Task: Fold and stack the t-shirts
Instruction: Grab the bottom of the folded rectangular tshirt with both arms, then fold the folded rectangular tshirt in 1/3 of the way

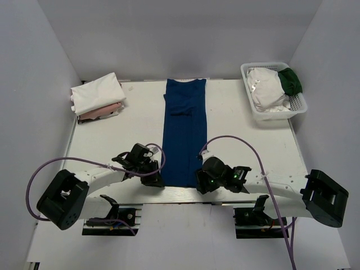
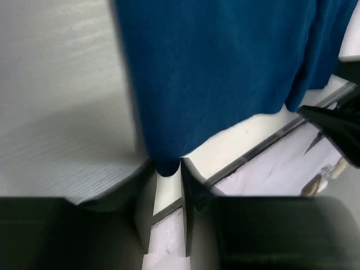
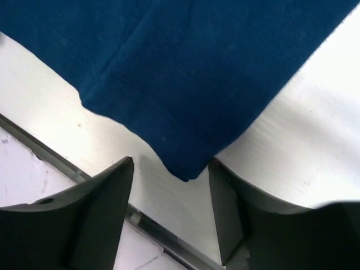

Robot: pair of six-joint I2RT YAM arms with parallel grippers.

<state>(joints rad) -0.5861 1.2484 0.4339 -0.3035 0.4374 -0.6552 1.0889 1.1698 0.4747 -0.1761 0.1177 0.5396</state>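
**Once the second corner is caught, the crosswise fold can start**

While the blue t-shirt [image 1: 184, 135] lies on the counter [image 1: 242, 140] as a long narrow strip, collar at the far end and hem at the near edge, each arm is down at one hem corner. Seen from its wrist, the left tool [image 2: 167, 169] has its fingers drawn close together with the tip of the cloth corner between them; I read that as a pinch. The right tool [image 3: 171, 169] is spread wide, and the other corner lies between its fingers with neither one touching it.

The lengthwise folds look done, so the step in hand is taking hold of the hem for the crosswise fold. Next, I judge, the right tool must close on its corner. Then both should lift together and carry the hem toward the collar, keeping level so the strip halves without skewing.

At the far left sits a folded stack [image 1: 97, 95], white over pale pink, where this one should end up. A white shirt [image 1: 267, 90] and a dark green shirt [image 1: 291, 81] lie bunched in the basket [image 1: 298, 108] at the far right.
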